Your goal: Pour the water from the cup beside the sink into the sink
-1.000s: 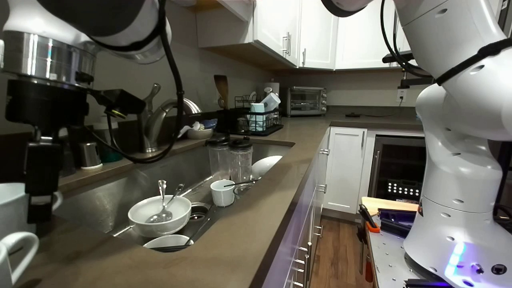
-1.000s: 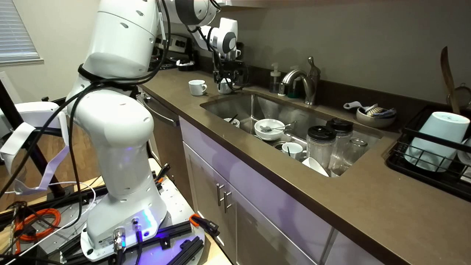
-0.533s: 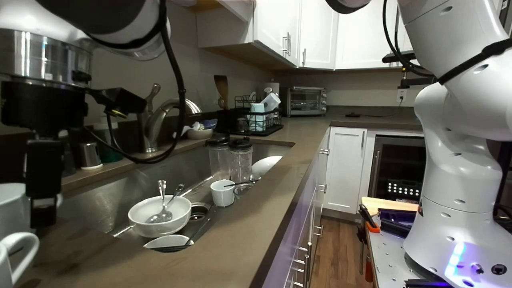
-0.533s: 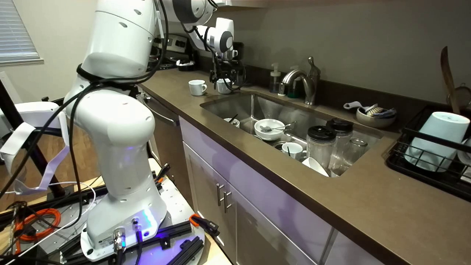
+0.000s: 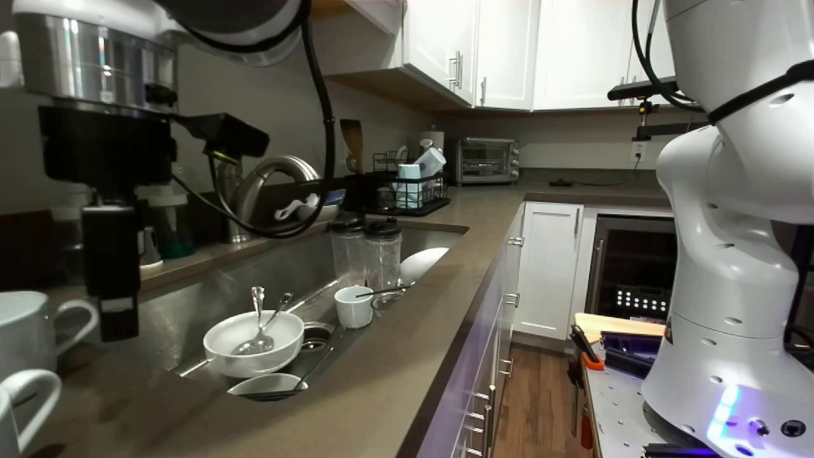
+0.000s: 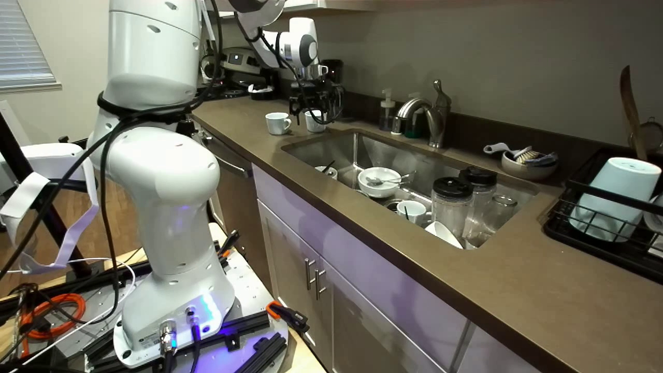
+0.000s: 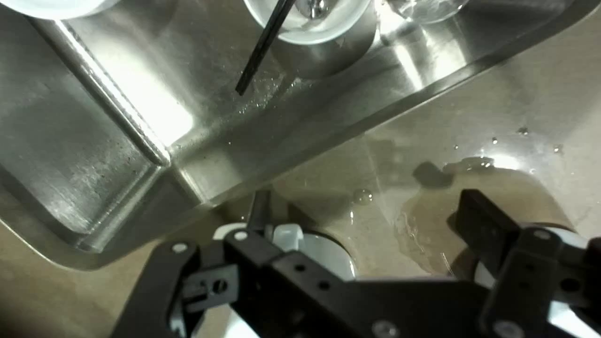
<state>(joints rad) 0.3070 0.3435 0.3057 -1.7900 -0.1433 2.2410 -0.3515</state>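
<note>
Two white mugs with loop handles stand upright on the counter beside the sink [image 6: 373,150]: a front mug [image 6: 278,124] and a rear mug [image 6: 314,123] nearer the wall. Above them my gripper [image 7: 368,206] stands open, nothing held between its jaws. Its left finger [image 7: 259,211] partly covers the handle of the rear mug [image 7: 331,258] in the wrist view. The right finger [image 7: 483,230] hides much of the front mug [image 7: 572,239]. In an exterior view the rear mug [image 5: 22,334] sits left of the gripper, apart from it. What the mugs contain cannot be seen.
A puddle [image 7: 479,202] spreads on the counter between mugs and sink. The sink holds a white bowl [image 5: 254,356], a small white cup [image 5: 354,312] and lidded clear jars [image 6: 450,207]. A curved faucet [image 6: 437,119] rises behind it, soap bottles [image 6: 387,106] beside that.
The gripper has first edged left, then come right and slightly up in an exterior view, so the rear mug's handle now shows clear of the finger. Both mugs remain on the counter.
</note>
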